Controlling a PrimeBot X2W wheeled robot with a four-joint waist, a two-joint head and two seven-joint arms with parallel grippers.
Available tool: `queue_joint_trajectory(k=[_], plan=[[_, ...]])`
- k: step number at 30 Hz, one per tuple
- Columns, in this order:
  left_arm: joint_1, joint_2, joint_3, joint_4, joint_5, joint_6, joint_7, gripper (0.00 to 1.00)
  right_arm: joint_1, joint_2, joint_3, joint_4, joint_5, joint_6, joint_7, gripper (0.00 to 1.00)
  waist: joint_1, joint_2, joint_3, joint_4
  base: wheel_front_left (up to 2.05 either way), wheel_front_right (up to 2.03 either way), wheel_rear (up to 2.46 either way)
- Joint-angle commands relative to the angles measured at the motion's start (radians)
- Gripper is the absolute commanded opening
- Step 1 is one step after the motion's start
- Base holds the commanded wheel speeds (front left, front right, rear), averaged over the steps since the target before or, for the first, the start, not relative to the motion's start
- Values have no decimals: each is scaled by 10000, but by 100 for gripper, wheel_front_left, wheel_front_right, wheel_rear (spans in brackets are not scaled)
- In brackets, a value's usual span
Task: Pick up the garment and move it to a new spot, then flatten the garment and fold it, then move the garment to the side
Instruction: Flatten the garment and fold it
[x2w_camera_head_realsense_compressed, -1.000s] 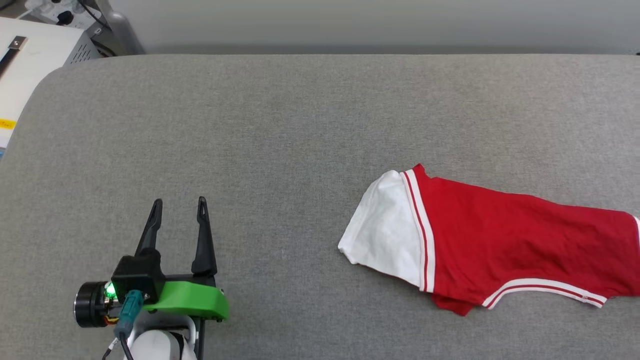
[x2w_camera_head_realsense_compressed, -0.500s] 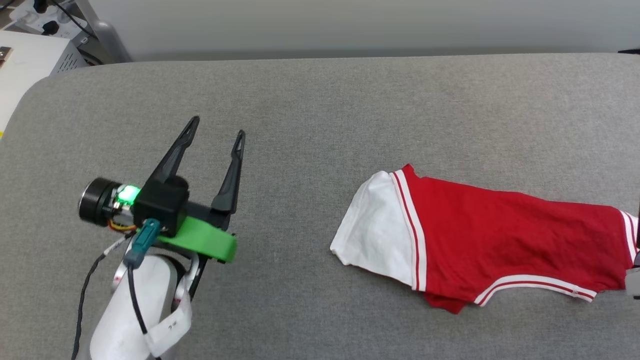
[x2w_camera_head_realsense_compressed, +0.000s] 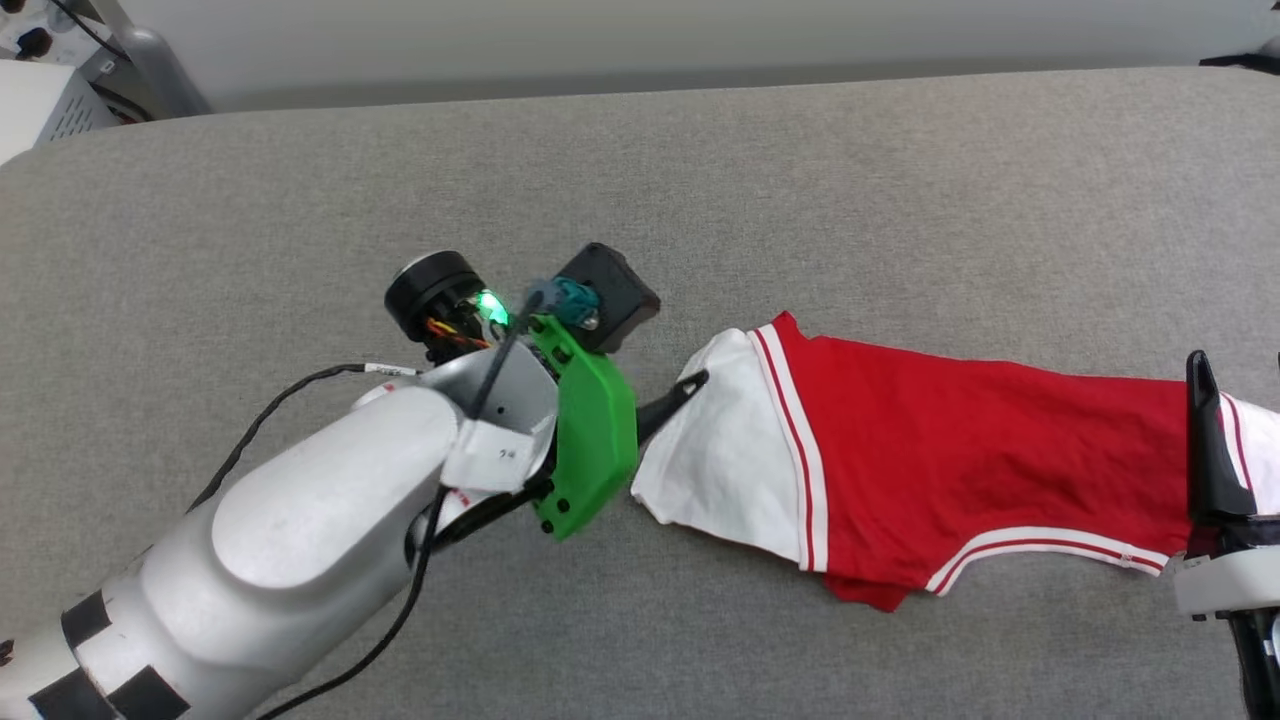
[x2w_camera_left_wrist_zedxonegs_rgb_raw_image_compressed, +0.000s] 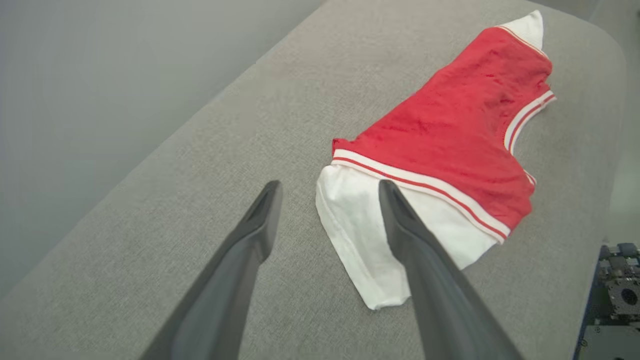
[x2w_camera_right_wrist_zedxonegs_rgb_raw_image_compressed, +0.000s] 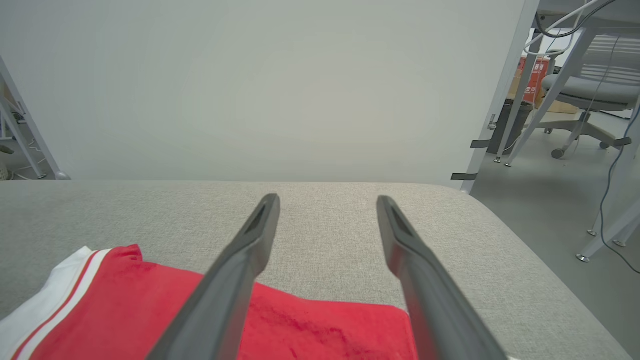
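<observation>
The garment (x2w_camera_head_realsense_compressed: 950, 470) lies fairly flat on the grey padded table (x2w_camera_head_realsense_compressed: 600, 180), a red body with striped trim and a white sleeve (x2w_camera_head_realsense_compressed: 715, 440) at its left end. My left gripper (x2w_camera_left_wrist_zedxonegs_rgb_raw_image_compressed: 330, 184) is open and points at that sleeve. In the left wrist view one finger (x2w_camera_left_wrist_zedxonegs_rgb_raw_image_compressed: 420, 260) crosses the white cloth and the other is over bare table. In the head view a dark fingertip (x2w_camera_head_realsense_compressed: 688, 383) reaches the sleeve's upper edge. My right gripper (x2w_camera_right_wrist_zedxonegs_rgb_raw_image_compressed: 327, 198) is open above the garment's (x2w_camera_right_wrist_zedxonegs_rgb_raw_image_compressed: 310, 325) right end, with one finger (x2w_camera_head_realsense_compressed: 1205, 440) at the head view's right edge.
A white equipment box (x2w_camera_head_realsense_compressed: 40, 110) and cables sit past the table's far left corner. A pale wall (x2w_camera_right_wrist_zedxonegs_rgb_raw_image_compressed: 250, 85) runs behind the table. Beyond the table's right end are bare floor, metal desk legs (x2w_camera_right_wrist_zedxonegs_rgb_raw_image_compressed: 520, 95) and an office chair (x2w_camera_right_wrist_zedxonegs_rgb_raw_image_compressed: 585, 90).
My left arm has swung forward and to the right, turning its open fingers onto the white sleeve. The head camera has shifted, and the right gripper's finger has come into view at the right edge.
</observation>
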Motion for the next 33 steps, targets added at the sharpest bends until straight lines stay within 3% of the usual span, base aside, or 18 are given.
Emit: queue_joint_trajectory(k=[1,4,8,19,25,29,31,33], plan=[[-449,100,-488,36,-373,-25,476,100,-221,-23,70,41,-43,-7,6,100,0,0,182,-181,0,0,0],[-1160,137,-1775,152,-1185,-26,1617,100,-424,-39,204,82,-61,-7,-4,100,0,0,397,-361,0,0,0],[-1715,65,-2635,303,-1563,-26,2481,100,-711,-36,363,156,-56,-7,-37,100,0,0,746,-606,0,0,0],[-718,111,-2795,488,-278,-26,4194,100,-1612,31,615,669,85,-7,-291,100,0,0,1831,-1248,0,0,0],[-83,152,-2796,843,117,-26,4494,100,-1837,99,614,829,49,-7,-354,100,0,0,2157,-1360,0,0,0],[99,88,-2797,1169,540,-26,4085,100,-1841,117,526,849,12,-7,-372,100,0,0,2209,-1315,0,0,0],[143,80,-2797,1290,884,-26,3743,0,-1792,96,453,875,2,-7,-377,100,0,0,2146,-1253,0,0,0],[86,98,-2797,1427,1129,-26,3189,0,-1731,100,344,897,-29,-7,-381,100,0,0,2015,-1151,0,0,0]])
